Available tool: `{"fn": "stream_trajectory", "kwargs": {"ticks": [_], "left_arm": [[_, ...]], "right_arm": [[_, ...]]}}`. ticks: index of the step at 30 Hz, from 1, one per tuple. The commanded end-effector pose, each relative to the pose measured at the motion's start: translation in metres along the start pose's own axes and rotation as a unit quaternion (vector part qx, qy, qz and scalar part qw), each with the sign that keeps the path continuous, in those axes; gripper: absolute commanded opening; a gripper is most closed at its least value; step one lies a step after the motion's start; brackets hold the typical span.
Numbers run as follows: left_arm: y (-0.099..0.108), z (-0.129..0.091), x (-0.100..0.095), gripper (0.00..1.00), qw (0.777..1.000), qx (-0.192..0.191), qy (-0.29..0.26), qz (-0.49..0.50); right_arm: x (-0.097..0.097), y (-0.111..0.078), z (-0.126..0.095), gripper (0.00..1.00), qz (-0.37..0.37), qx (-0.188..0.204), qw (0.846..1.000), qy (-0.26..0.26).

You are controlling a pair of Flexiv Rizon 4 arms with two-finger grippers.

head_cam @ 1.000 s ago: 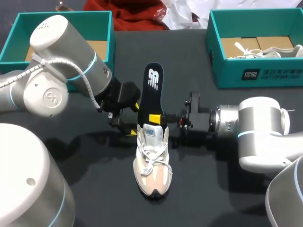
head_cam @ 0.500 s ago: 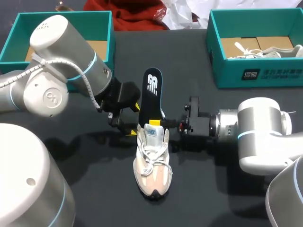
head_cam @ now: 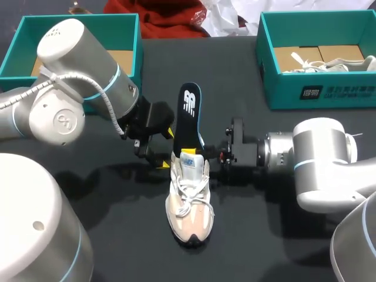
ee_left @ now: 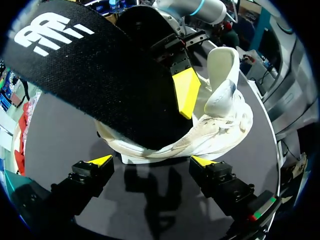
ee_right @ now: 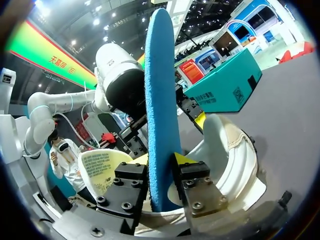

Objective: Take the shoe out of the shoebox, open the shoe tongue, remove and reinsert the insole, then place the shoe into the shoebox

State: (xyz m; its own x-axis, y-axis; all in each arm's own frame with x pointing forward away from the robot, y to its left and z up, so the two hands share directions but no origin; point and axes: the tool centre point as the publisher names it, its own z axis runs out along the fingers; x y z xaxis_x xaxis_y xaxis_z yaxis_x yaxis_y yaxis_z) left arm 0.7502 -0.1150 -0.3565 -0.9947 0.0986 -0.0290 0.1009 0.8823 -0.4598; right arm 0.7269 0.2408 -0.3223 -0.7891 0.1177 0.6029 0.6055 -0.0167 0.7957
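Black on top and blue beneath, the insole (head_cam: pixel 189 114) stands nearly upright with its lower end down in the mouth of the shoe (head_cam: pixel 189 202) and most of its length above it. My right claw (ee_right: pixel 162 160) is clamped on it low down, one finger on each face. The shoe rests on its sole in the middle of the tabletop (head_cam: pixel 252 235), so it is out of its box, and the tongue (head_cam: pixel 189 164) is lifted forward over the laces (head_cam: pixel 188 194). I judge the task to be at the insole step. Seating the insole flat and boxing the shoe are both left to do. My left claw (ee_left: pixel 151 161) waits at the heel with its fingers apart, both tips on the same side, and I cannot tell whether either touches the shoe. At the far edge sit two teal boxes. The left box (head_cam: pixel 76 19) shows only its cardboard floor, and the right box (head_cam: pixel 317 91) already holds a second shoe (head_cam: pixel 346 63). The raised tongue crowds the opening the insole must pass through. My left arm lies between the shoe and the left box, which I judge the likelier place for it.
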Motion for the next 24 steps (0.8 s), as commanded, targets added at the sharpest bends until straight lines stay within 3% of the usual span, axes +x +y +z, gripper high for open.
{"fn": "stream_trajectory", "kwargs": {"ticks": [1, 12, 24], "left_arm": [[0.000, 0.001, 0.000, 1.00, 1.000, 0.000, 0.000, 0.000], [0.000, 0.001, 0.000, 1.00, 1.000, 0.000, 0.000, 0.000], [0.000, 0.001, 0.000, 1.00, 1.000, 0.000, 0.000, 0.000]], "right_arm": [[-0.005, 0.001, 0.001, 0.26, -0.002, 0.007, 1.000, 0.010], [-0.003, 0.010, 0.003, 0.26, -0.018, 0.012, 1.000, 0.013], [-0.006, 0.040, 0.007, 0.26, -0.041, 0.034, 0.998, 0.020]]}}
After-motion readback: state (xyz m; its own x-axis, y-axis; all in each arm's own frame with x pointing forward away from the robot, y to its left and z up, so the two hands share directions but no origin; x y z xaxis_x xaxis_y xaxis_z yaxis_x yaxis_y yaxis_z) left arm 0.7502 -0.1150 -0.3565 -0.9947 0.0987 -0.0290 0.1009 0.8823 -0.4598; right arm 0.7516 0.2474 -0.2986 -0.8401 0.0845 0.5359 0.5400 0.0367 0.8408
